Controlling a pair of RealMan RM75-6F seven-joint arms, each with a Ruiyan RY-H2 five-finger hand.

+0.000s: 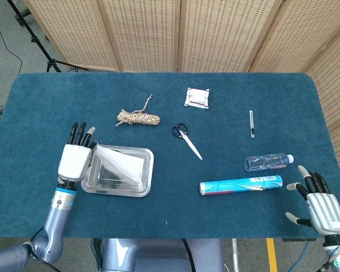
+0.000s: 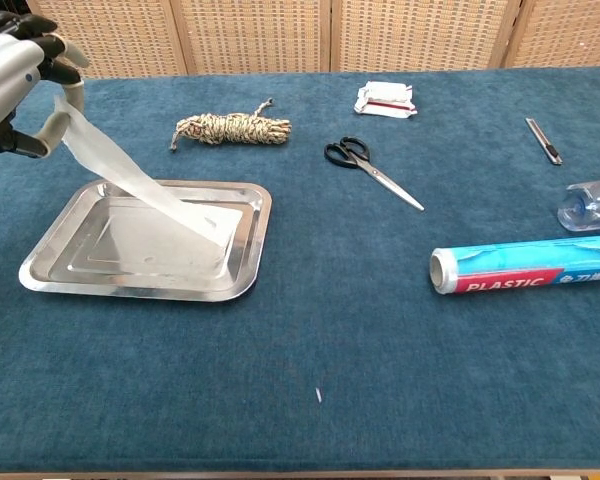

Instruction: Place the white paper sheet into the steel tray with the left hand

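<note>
1. We see a table (image 1: 158, 209) covered in dark teal felt-like cloth, its corners rounded.
2. Behind it stands a folding screen (image 1: 215, 34) of woven cane panels in pale wooden frames.
3. At the upper left, grey floor (image 1: 11, 51) shows, with a black tripod leg (image 1: 37, 39) and a cable.
4. Light is even and soft.

Left hand (image 1: 75, 160): silver-white back plate, black fingers with pale beige tips. Wrist below: grey cylinder with light blue ring, then smooth silver-grey arm (image 1: 48, 232). Right hand (image 1: 322, 208): same silver ribbed back, black fingers, pale tips, cables at wrist. Grey torso (image 1: 158, 255) at bottom edge, black cable alongside.
</note>
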